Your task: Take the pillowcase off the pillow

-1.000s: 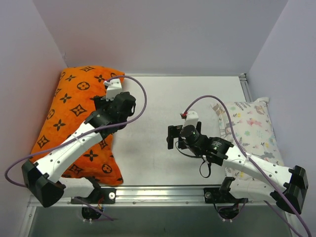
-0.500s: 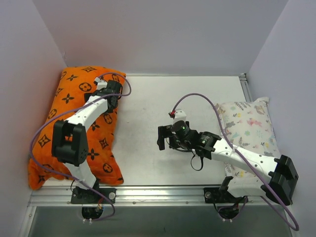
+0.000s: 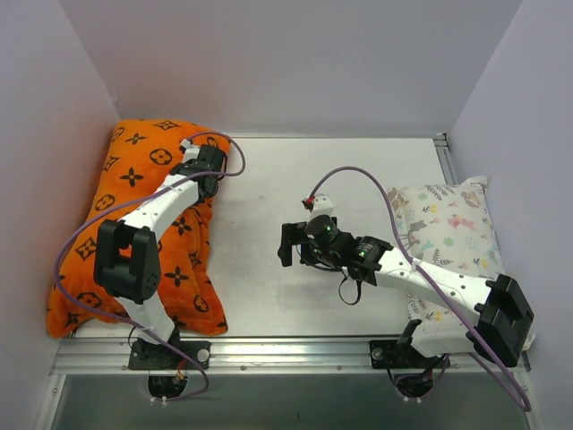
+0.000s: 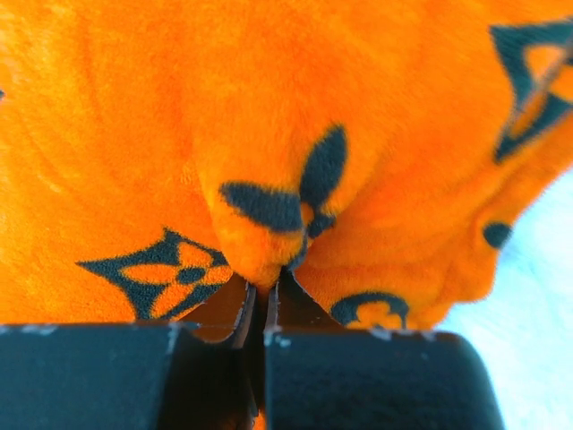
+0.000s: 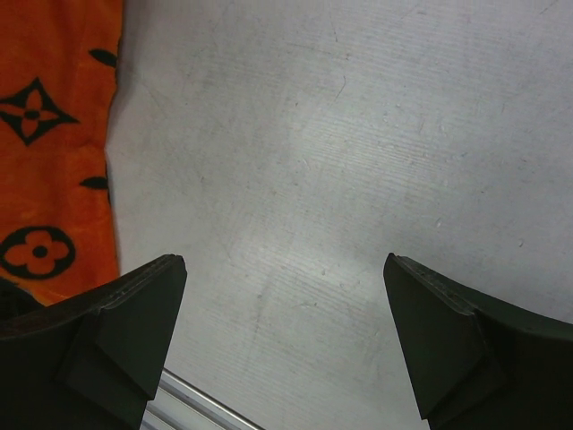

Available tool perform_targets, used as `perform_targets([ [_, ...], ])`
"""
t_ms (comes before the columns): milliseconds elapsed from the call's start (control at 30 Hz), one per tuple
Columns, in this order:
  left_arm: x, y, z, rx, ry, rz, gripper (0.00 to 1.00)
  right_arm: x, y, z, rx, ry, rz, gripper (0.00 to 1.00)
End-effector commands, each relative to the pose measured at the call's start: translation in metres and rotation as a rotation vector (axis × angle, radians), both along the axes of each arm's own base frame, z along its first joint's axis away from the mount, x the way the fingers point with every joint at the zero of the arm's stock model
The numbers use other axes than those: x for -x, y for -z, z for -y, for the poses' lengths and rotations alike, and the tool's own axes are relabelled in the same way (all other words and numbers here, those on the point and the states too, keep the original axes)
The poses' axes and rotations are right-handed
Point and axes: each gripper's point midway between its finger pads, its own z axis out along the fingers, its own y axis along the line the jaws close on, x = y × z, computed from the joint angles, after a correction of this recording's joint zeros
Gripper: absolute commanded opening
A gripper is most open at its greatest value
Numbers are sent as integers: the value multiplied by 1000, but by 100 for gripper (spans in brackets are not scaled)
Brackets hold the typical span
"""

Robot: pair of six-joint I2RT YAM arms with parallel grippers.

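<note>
The bright orange pillowcase (image 3: pixel 134 215) with black motifs lies plump along the table's left side. The pillow is hidden inside it. My left gripper (image 3: pixel 202 176) sits at the cover's far right edge. In the left wrist view the gripper (image 4: pixel 266 287) is shut on a pinched fold of the orange pillowcase (image 4: pixel 269 179). My right gripper (image 3: pixel 286 244) hovers over the bare table middle, to the right of the cover. It stands open (image 5: pixel 285 269) with nothing between its fingers, and the pillowcase (image 5: pixel 49 134) edge shows at its left.
A smaller pastel animal-print pillow (image 3: pixel 452 233) lies at the right edge, partly under the right arm. White walls close in the left, back and right. A metal rail (image 3: pixel 295 345) runs along the near edge of the grey table (image 3: pixel 304 179).
My left gripper reached the cover's far right edge and shut on a fold of fabric. The right gripper drifted left, staying open. The pillowcase's outline shifted slightly.
</note>
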Motion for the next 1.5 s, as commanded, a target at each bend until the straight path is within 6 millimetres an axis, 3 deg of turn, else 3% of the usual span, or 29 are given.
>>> perform_targets([
  [0,-5,-11,50,129,151,24,0,-12,-14,-5,-39,30,41,100],
  [67,-9,-29,68,141,233,46,0,-14,-15,-2,-38,41,50,100],
  [167,-5,-49,117,191,398,62,0,-19,-19,5,-34,67,81,100],
  [200,-6,-65,131,219,442,99,0,-22,-18,11,-30,78,88,100],
  [333,13,-99,202,303,674,154,0,-39,-28,26,-90,134,114,100],
  [433,23,-116,224,310,754,183,0,-56,-36,45,-149,197,119,100],
  [500,27,-119,228,333,771,183,0,-64,-44,53,-186,226,131,100],
  [633,42,-103,234,403,791,139,0,-93,-55,78,-285,335,134,100],
  [733,51,-107,244,469,826,161,0,-111,-58,80,-377,368,122,100],
  [867,62,-109,248,521,853,179,0,-138,-40,79,-419,417,61,100],
  [1067,70,-107,245,534,862,177,0,-164,-12,60,-466,442,11,100],
  [1167,76,-106,242,534,867,175,0,-173,0,62,-453,472,21,98],
  [1200,76,-106,240,531,867,176,0,-177,-4,62,-462,472,52,96],
  [1267,82,-104,236,526,871,170,0,-178,-7,67,-461,485,86,71],
  [1300,83,-100,234,522,874,163,0,-176,-7,67,-447,479,102,51],
  [1367,86,-102,233,525,881,166,0,-177,-17,72,-429,496,148,29],
  [1400,87,-102,233,534,885,166,0,-176,-18,74,-407,493,161,4],
  [1467,90,-106,234,543,897,172,0,-172,-27,77,-379,506,186,0],
])
